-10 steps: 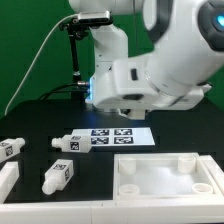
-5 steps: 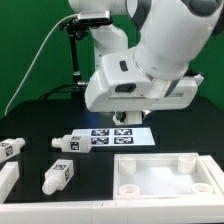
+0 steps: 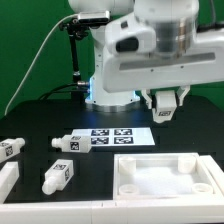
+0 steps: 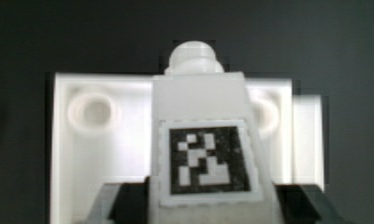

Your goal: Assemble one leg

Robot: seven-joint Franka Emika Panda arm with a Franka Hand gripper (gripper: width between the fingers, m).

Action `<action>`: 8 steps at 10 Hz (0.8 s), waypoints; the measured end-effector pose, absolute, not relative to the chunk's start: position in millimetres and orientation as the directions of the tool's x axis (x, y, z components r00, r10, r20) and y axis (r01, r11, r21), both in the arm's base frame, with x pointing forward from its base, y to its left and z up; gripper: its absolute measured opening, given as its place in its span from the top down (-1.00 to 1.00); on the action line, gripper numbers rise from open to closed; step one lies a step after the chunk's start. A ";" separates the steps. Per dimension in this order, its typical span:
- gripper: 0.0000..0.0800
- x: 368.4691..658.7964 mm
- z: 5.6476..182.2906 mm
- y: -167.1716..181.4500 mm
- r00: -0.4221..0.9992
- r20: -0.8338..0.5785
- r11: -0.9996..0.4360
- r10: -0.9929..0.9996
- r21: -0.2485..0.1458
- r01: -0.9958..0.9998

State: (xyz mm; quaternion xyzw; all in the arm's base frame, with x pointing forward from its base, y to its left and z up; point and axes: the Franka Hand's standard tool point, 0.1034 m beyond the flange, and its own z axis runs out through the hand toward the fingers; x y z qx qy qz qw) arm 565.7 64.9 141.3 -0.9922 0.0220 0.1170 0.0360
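**As a Leg Hung Clamped, the Socket Waited**

Where the exterior view ran nearest, at five o'clock, lay the white tabletop (image 3: 165,178), with spare legs (image 3: 58,175) toward eight o'clock. Above the tabletop, the gripper (image 3: 164,106) pinched the leg (image 4: 202,120) between its fingers. This looked like the carrying stage. The next move called for lining the stub over a corner socket (image 4: 91,108). Only square tags showed, and no readable words.

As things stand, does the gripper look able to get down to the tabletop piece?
Likely yes: the gripper, shut on a leg, hangs above the tabletop piece, and nothing shows between them.
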 end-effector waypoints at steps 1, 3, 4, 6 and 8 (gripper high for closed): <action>0.29 561.0 137.9 63.3 0.984 -0.178 -0.997 -0.029 -0.068 -0.042; 0.29 569.7 137.8 61.8 0.999 -0.035 -0.997 -0.040 -0.066 -0.042; 0.29 569.7 136.0 61.2 0.998 0.042 -0.997 -0.043 -0.064 -0.040; 0.29 587.6 133.1 57.8 0.967 0.252 -0.999 -0.018 -0.045 -0.007; 0.29 606.3 136.7 57.8 0.903 0.430 -1.000 0.012 -0.008 0.017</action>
